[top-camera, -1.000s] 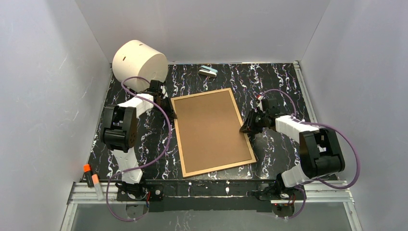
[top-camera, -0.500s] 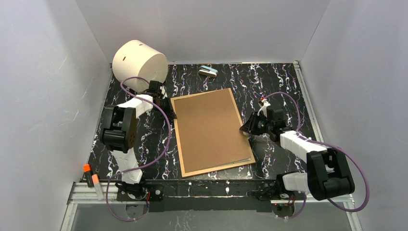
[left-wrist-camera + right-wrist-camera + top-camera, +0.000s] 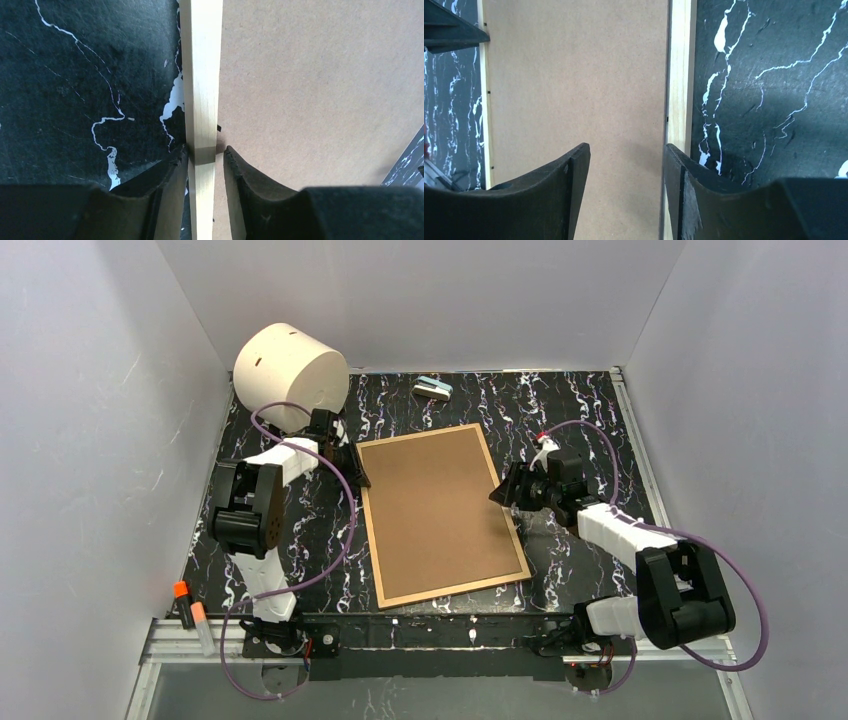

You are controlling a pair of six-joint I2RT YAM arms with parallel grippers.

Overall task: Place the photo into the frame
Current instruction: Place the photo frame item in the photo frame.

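The left hand (image 3: 205, 150) straddles one rail of the frame (image 3: 201, 75), barely slack. The right hand (image 3: 626, 150) hangs spread, the opposite rail under one finger.

arms (image 3: 262, 578): white shells, black joints | cables (image 3: 350, 508): purple | fingers (image 3: 150, 200): black

The frame (image 3: 440, 515) lies in the middle of the tabletop (image 3: 590, 420). A drum (image 3: 290, 370) sits in the far left corner, a small box (image 3: 433, 388) at the far edge.
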